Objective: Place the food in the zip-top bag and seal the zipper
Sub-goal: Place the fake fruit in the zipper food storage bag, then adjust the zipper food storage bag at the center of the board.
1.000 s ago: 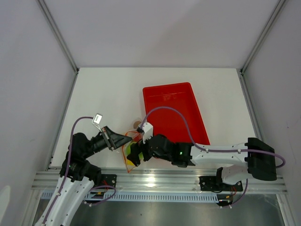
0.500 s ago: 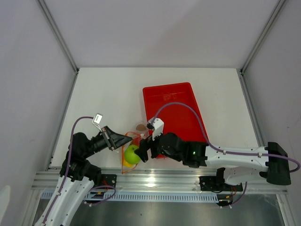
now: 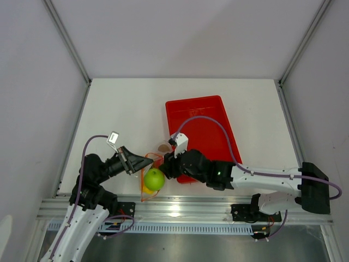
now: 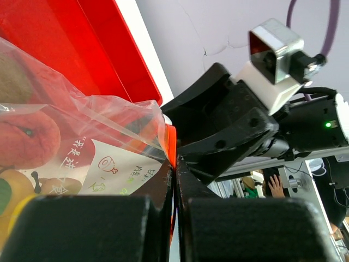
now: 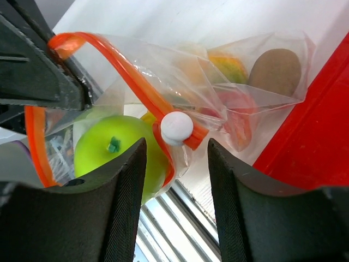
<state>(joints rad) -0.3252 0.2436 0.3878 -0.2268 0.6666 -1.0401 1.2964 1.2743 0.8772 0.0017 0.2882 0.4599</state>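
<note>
The clear zip-top bag [image 5: 163, 82] lies near the table's front edge with its mouth held open. Its orange-red zipper [image 5: 125, 71] carries a white slider [image 5: 176, 127]. My left gripper [image 4: 174, 164] is shut on the zipper strip [image 4: 171, 143] at one side of the mouth. The food is inside the bag: a green apple [image 3: 154, 178] at the mouth, a peach [image 5: 240, 117], a brown piece [image 5: 275, 68] and a yellow-orange piece [image 5: 226, 64]. My right gripper [image 5: 177, 144] stands open just short of the slider, one finger on either side of it, touching nothing.
A red tray [image 3: 202, 128] stands right of the bag, with its near corner close to my right gripper [image 3: 165, 164]. An aluminium rail [image 3: 180, 210] runs along the front edge below the bag. My left gripper [image 3: 146, 161] is just left of the bag's mouth.
The right gripper drew out of the bag, leaving the green apple inside. It then shifted back to the slider with its jaws narrower. The left gripper has not moved.
</note>
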